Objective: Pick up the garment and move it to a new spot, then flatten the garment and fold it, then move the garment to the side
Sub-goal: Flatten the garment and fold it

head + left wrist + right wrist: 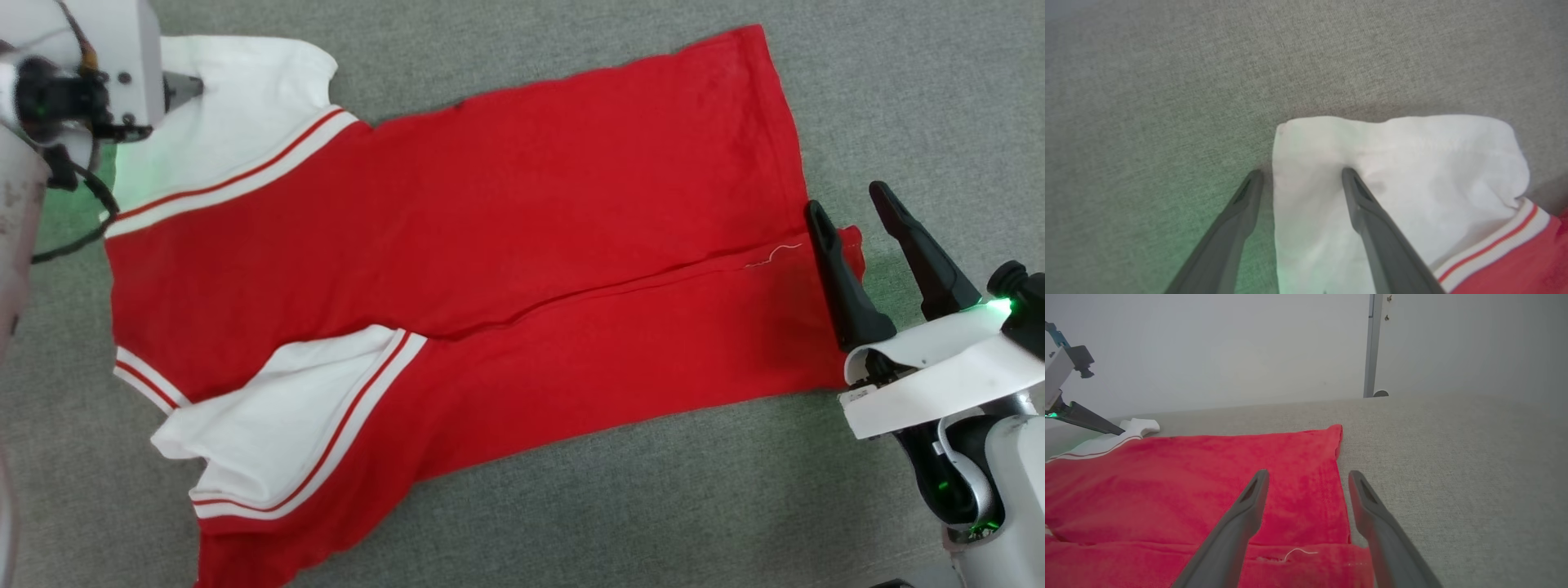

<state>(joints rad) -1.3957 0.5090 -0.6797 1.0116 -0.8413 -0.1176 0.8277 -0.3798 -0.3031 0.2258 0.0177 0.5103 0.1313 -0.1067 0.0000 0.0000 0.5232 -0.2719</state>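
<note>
The garment (490, 245) lies spread on the grey surface, red body with white sleeves and red-white striped trim; its lower long side is folded over onto the body. Lettering and number are hidden. In the left wrist view, my left gripper (1302, 173) is open at the far white sleeve (1392, 171). One finger presses on the sleeve and the other is on bare grey, with the sleeve's edge between them. My right gripper (853, 208) is open at the hem end, and the hem edge (1341, 486) runs between its fingers.
The grey fabric surface (898, 82) stretches bare to the right of the hem and in front of the garment. A pale wall and a metal post (1371, 347) stand beyond its far edge. A loose white thread (771, 257) lies on the fold near the hem.
</note>
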